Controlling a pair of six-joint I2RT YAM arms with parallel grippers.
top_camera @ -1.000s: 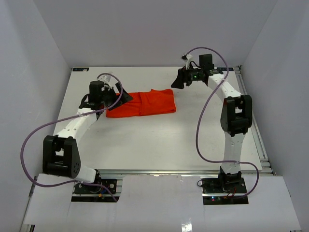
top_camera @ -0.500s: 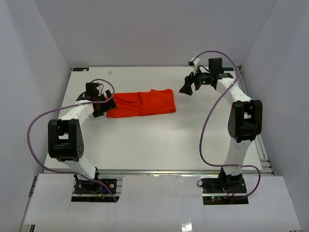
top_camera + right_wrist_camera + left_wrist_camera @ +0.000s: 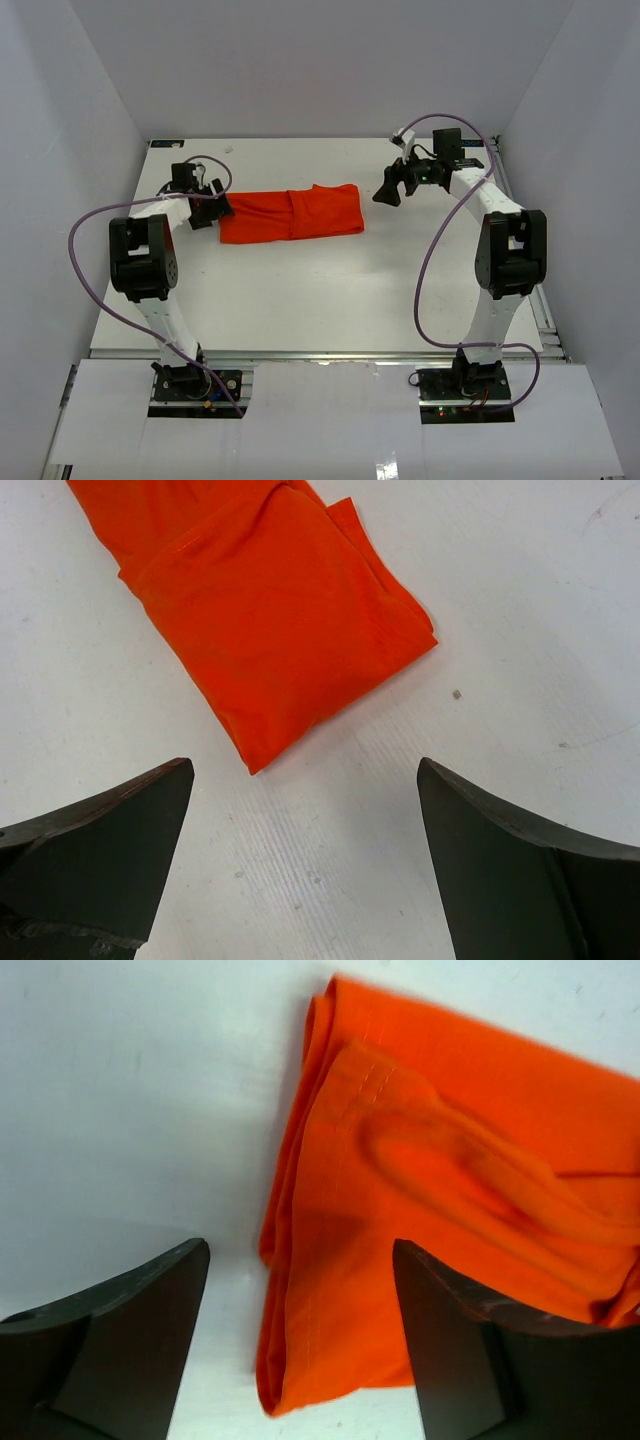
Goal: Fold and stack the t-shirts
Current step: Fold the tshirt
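1. Left gripper (image 3: 218,208): jaws apart, empty, at the t-shirt's 9 o'clock end.
2. T-shirt (image 3: 292,213): folded into a long band, flat on the table (image 3: 330,290), toward 12 o'clock from its middle.
3. Right gripper (image 3: 386,187): jaws wide apart, empty, near the t-shirt's 2 o'clock corner but clear of it.

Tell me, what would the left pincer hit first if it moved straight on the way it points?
Probably the orange-red t-shirt: its folded end lies just ahead of the open left pincer, though the table might come first.
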